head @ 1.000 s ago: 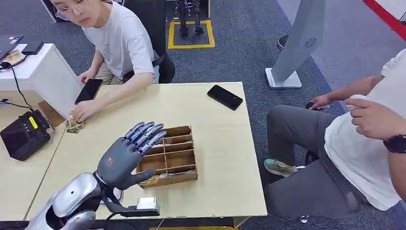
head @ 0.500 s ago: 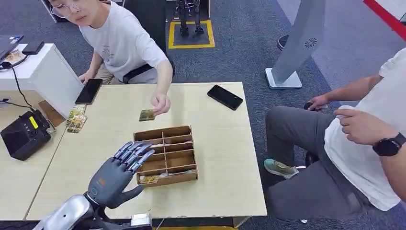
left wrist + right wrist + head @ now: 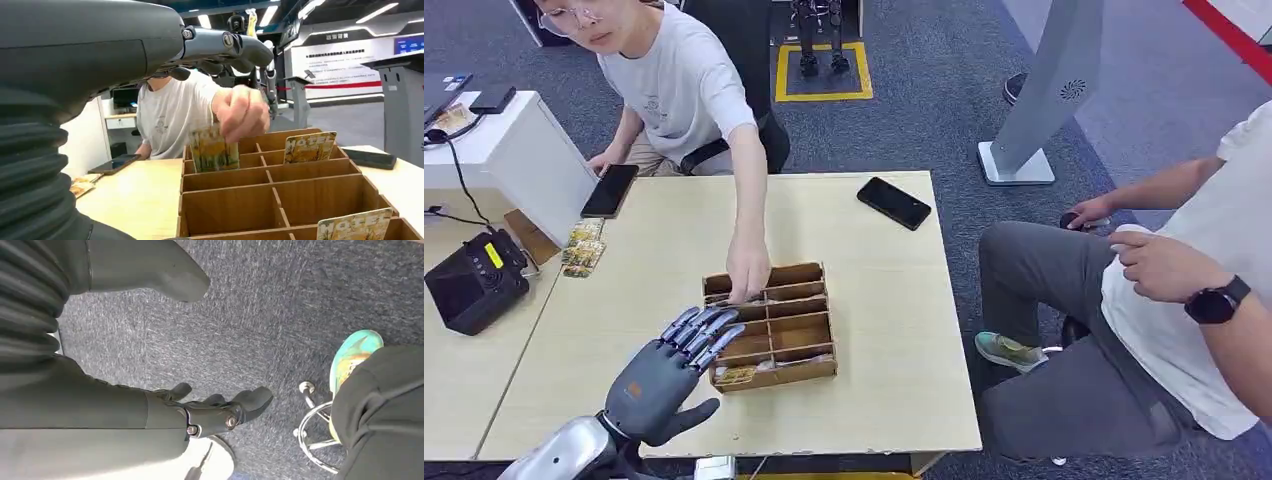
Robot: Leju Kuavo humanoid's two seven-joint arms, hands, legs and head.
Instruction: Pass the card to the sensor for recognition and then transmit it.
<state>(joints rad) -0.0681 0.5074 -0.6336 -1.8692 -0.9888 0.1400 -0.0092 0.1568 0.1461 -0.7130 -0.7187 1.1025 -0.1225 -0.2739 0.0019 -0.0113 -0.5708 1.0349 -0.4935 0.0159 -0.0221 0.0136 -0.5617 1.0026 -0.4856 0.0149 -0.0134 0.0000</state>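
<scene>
A wooden divided box (image 3: 776,325) sits mid-table. A person's hand (image 3: 747,272) lowers a yellow-green card (image 3: 212,150) into its far left compartment. Another card (image 3: 310,147) stands in a far compartment, and a third (image 3: 737,375) lies in the near left one. My left hand (image 3: 664,375) hovers open just left of the box's near corner, fingers spread and holding nothing; its fingers (image 3: 220,45) reach over the box in the left wrist view. My right hand (image 3: 215,412) hangs over the carpet, empty, fingers loosely extended.
A black device with a yellow label (image 3: 474,282) sits at the table's left edge, with loose cards (image 3: 582,248) beside it. Two black phones (image 3: 893,202) (image 3: 609,190) lie at the far side. A seated person (image 3: 1154,300) is close on the right.
My left hand has dropped and drawn back toward me from above the box. The person picked up a card from the left pile and carried it into the box.
</scene>
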